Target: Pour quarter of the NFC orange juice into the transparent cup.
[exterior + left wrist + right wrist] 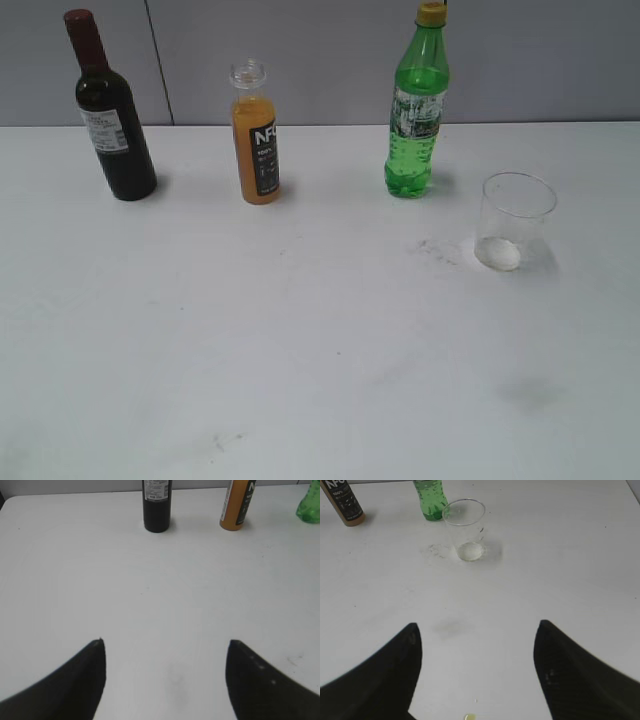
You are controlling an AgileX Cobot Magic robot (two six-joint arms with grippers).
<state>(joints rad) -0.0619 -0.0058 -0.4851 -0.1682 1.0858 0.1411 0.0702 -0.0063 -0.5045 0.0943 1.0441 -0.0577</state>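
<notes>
Uncapped NFC orange juice (237, 507) stands nearly full, empty transparent cup (465, 528) upright, each beyond wide-spread, empty-handed left gripper (167, 652) and right gripper (477, 637); bare table (320, 350) between.

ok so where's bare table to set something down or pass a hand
The whole front of the table is bare, below the juice and cup. Gaps also sit between wine bottle and juice, and juice and soda bottle. Tightest is between soda bottle and cup.

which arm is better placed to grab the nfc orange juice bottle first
Left, probably. The small clear plastic bottle of orange juice stands left of centre in the exterior view and ahead in the left wrist view, beside the dark wine bottle. The left end effector is open and empty.
</notes>
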